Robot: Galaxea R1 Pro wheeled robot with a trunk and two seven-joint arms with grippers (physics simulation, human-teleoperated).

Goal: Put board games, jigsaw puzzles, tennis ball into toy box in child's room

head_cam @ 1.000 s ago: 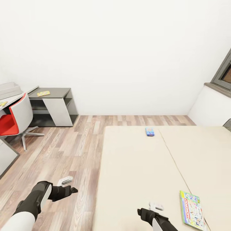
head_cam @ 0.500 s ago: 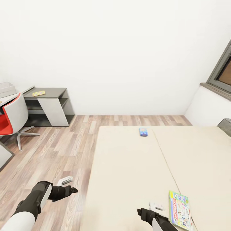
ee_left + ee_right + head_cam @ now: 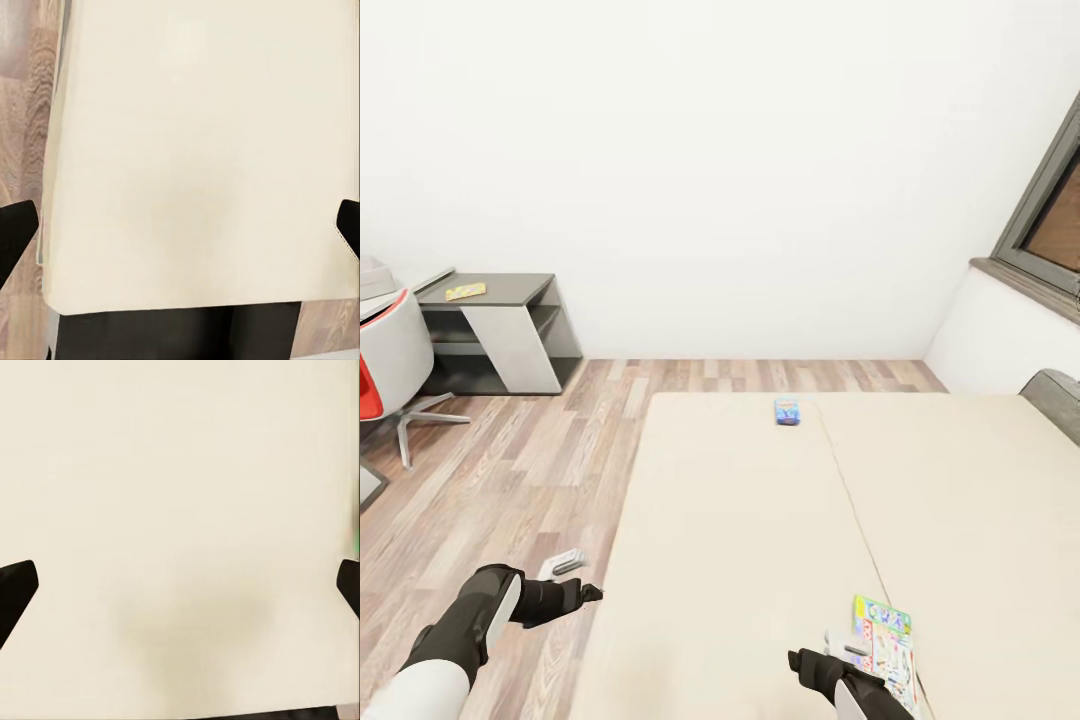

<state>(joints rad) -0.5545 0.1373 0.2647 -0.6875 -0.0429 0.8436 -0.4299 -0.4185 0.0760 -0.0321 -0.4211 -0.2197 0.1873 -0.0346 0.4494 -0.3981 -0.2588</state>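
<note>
Flat colourful cardboard board-game box (image 3: 887,645) lies on the cream bed (image 3: 760,520), just beside my right tool (image 3: 847,647) | small blue box (image 3: 787,412) at the far edge | both tools spread, empty; left tool (image 3: 567,568) over the bed's left edge area | I judge it light, stiff, slick: pinch an overhanging edge.
</note>
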